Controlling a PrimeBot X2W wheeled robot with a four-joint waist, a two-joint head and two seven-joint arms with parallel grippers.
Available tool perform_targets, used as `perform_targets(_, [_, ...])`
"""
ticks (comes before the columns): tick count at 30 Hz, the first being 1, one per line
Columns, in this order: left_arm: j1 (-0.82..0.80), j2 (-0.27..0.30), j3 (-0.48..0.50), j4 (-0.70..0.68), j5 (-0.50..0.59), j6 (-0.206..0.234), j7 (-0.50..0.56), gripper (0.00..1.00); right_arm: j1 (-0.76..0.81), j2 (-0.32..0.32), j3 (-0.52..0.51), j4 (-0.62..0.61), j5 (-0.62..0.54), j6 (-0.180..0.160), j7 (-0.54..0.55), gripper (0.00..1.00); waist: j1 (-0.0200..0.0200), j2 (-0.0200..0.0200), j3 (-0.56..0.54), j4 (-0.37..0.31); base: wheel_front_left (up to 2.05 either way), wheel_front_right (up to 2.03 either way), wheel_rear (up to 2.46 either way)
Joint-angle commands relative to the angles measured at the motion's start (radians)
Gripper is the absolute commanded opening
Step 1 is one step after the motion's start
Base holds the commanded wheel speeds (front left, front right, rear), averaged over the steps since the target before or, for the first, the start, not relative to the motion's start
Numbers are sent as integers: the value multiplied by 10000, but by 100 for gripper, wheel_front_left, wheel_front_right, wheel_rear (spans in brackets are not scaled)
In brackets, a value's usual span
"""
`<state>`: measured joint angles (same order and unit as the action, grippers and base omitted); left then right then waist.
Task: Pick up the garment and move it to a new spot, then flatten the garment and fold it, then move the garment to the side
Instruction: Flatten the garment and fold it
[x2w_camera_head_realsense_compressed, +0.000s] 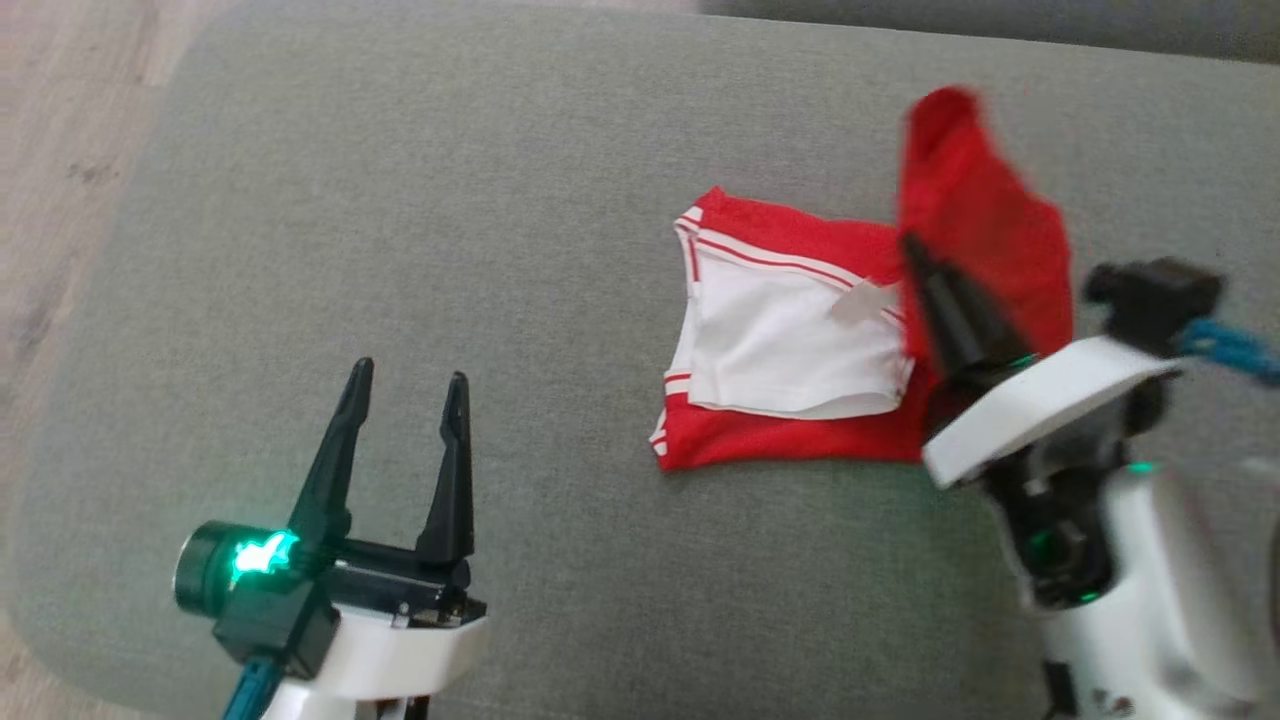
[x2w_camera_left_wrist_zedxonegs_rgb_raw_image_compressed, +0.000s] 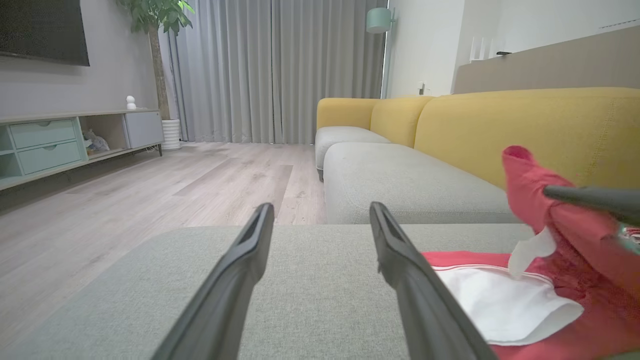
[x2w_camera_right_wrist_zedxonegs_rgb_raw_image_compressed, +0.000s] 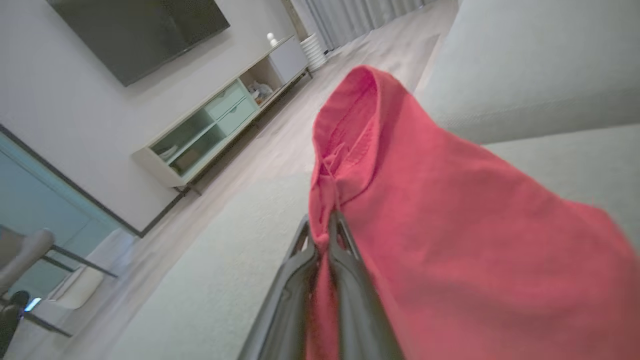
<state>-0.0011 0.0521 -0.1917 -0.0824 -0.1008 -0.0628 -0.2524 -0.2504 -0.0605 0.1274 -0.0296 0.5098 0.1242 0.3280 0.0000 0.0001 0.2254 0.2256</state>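
The garment (x2w_camera_head_realsense_compressed: 790, 340) is red with a white lining and white stripes, and it lies on the grey sofa seat (x2w_camera_head_realsense_compressed: 520, 250) right of centre. My right gripper (x2w_camera_head_realsense_compressed: 915, 250) is shut on its red right part and holds that flap up off the seat. In the right wrist view the red cloth (x2w_camera_right_wrist_zedxonegs_rgb_raw_image_compressed: 450, 240) drapes over the shut right gripper (x2w_camera_right_wrist_zedxonegs_rgb_raw_image_compressed: 325, 225). My left gripper (x2w_camera_head_realsense_compressed: 405, 385) stands open at the lower left, well left of the garment, nothing between its fingers. The left wrist view has the open left gripper (x2w_camera_left_wrist_zedxonegs_rgb_raw_image_compressed: 320, 215) and the garment (x2w_camera_left_wrist_zedxonegs_rgb_raw_image_compressed: 505, 305) at its right.
The grey seat's left edge drops to a wooden floor (x2w_camera_head_realsense_compressed: 60, 150). The left wrist view has a yellow sofa back (x2w_camera_left_wrist_zedxonegs_rgb_raw_image_compressed: 525, 130), another grey seat (x2w_camera_left_wrist_zedxonegs_rgb_raw_image_compressed: 410, 185), a cabinet (x2w_camera_left_wrist_zedxonegs_rgb_raw_image_compressed: 60, 140) and curtains (x2w_camera_left_wrist_zedxonegs_rgb_raw_image_compressed: 270, 70) beyond.
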Motion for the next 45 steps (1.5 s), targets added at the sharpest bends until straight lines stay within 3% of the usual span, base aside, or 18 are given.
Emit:
perform_targets(1, [-291, -16, 183, -253, -104, -1, -93, 100, -232, 98, 698, 161, 448, 65, -496, 0, 0, -1, -24, 194, 0, 0, 0])
perform_targets(9, [-333, -17, 106, -203, -224, 65, -93, 100, -1073, 101, 2597, 2377, 1821, 65, -2079, 0, 0, -1, 13, 621, 0, 0, 0])
perform_targets(10, [-334, -17, 96, -204, -241, 83, -93, 100, -1206, 101, 2783, 2616, 1971, 65, -2256, 10, 0, -1, 13, 649, 0, 0, 0])
perform_targets(11, [-327, -17, 81, -198, -262, 98, -93, 100, -1332, 101, 2954, 2845, 2120, 65, -2423, 47, 0, -1, 10, 676, 0, 0, 0])
perform_targets(12, [-319, -17, 63, -191, -273, 107, -93, 100, -1446, 101, 3108, 3053, 2272, 65, -2572, 100, 0, -1, 8, 696, 0, 0, 0])
perform_targets(20, [-248, -18, 81, -167, -321, 169, -93, 100, -1866, 102, 3542, 3443, 2878, 65, -3329, 100, 0, -1, -31, 644, 0, 0, 0])
perform_targets(24, [-150, -18, 244, -164, -296, 208, -93, 100, -1603, 78, 2738, 2811, 1612, 65, -3759, 100, 0, -1, -182, 430, 0, 0, 0])
perform_targets(29, [72, -18, 629, -126, -389, 310, -93, 100, -591, -627, 1651, 1595, 231, 65, -4423, 100, 0, -1, -500, -3, 0, 0, 0])
perform_targets(35, [375, -18, 881, 124, -377, 345, -93, 100, 725, -1401, 615, 1723, -1128, 65, -5688, 100, 0, -1, -1064, -405, 0, 0, 0])
perform_targets(38, [599, -18, 933, 312, -328, 374, -93, 100, 1405, -1373, 244, 2056, -1902, 65, -5875, 100, 0, -1, -1438, -552, 0, 0, 0])
perform_targets(45, [1310, -18, 952, 680, -218, 446, -93, 100, 3178, -569, -237, 1921, -3198, 65, -5894, 100, 0, -1, -2422, -848, 0, 0, 0])
